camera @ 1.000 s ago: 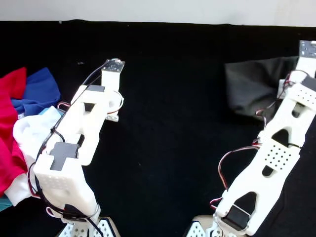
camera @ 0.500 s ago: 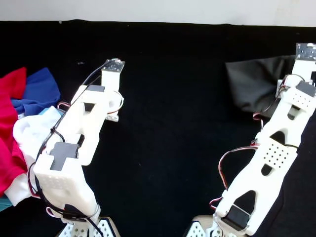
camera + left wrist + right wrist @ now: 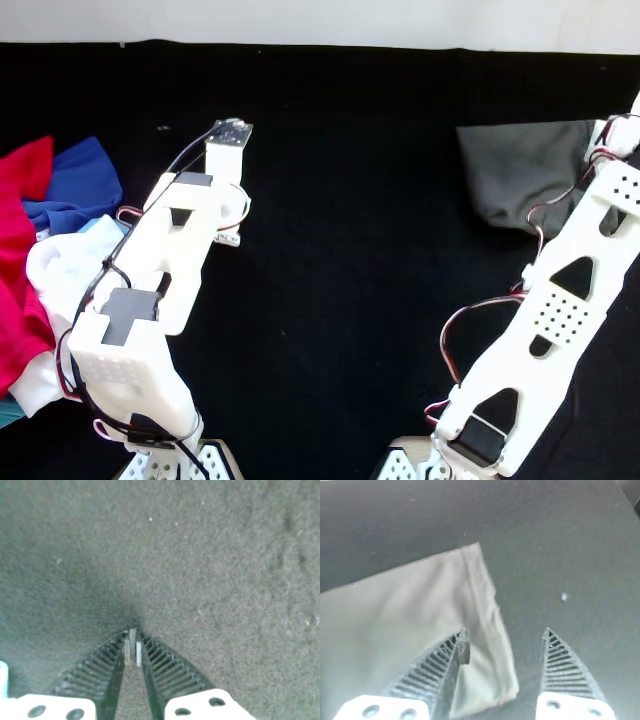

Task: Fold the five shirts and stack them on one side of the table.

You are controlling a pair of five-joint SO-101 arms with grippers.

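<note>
Left gripper [image 3: 133,647]: the two ribbed jaws are closed tip to tip with nothing between them. It points down at bare black cloth [image 3: 210,555], and a dark shadow sits just ahead of the tips.

Right gripper [image 3: 504,642]: the jaws are spread wide and grip nothing. One jaw hangs over the grey shirt [image 3: 395,615] and the other over the black table covering, so the shirt's folded side edge lies in the gap between them. Whether the tips touch the fabric cannot be told.

In the high view, the left arm [image 3: 165,260] runs from the lower left of the frame up toward the upper centre-left. The right arm [image 3: 560,310] runs from the bottom centre-right up to the right edge, where its wrist end overlaps the grey shirt [image 3: 520,175].

The grey shirt lies flat, in a roughly rectangular shape, in the upper right of the frame.

The remaining garments lie unfolded in a heap at the left edge, well apart from the grey one. A red shirt [image 3: 15,250] sits outermost, with a blue shirt [image 3: 80,185] above it. A white shirt [image 3: 65,265] lies against the left arm, and a strip of pale blue fabric [image 3: 103,226] shows between the blue and the white.

The black cloth [image 3: 350,150] covers the table between the arms.
</note>
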